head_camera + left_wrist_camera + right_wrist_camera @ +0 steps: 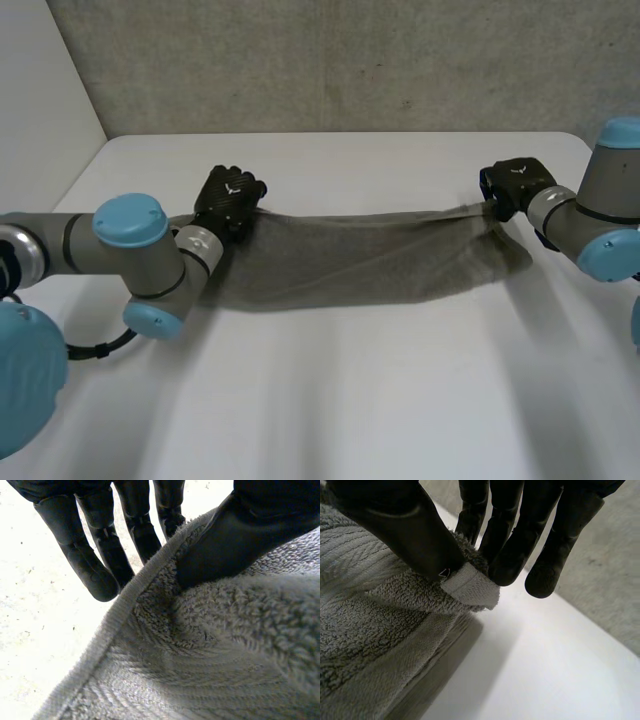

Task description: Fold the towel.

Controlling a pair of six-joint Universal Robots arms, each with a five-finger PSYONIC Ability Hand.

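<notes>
The towel (pixel 360 255) lies stretched lengthwise across the tabletop (pixel 350 400). Its far edge is drawn taut between the two arms and its near part sags onto the surface. The left robot hand (pixel 228 200) grasps one end and the right robot hand (pixel 515 185) grasps the other. The step in hand appears to be the end of a fold, with both ends gripped and lifted. The next move probably calls for both hands to lay the gripped edge down, open and let go of the towel. The head view gives the full span and the sag, but not the detail of either grip. The left wrist view shows the thumb (pixel 235 535) pressed onto the pile, with the fingers (pixel 95 565) behind the hemmed edge (pixel 120 615). The right wrist view shows the corner (pixel 470 587) pinched between thumb and fingers. Little cloth is held there, so a slip is possible.
</notes>
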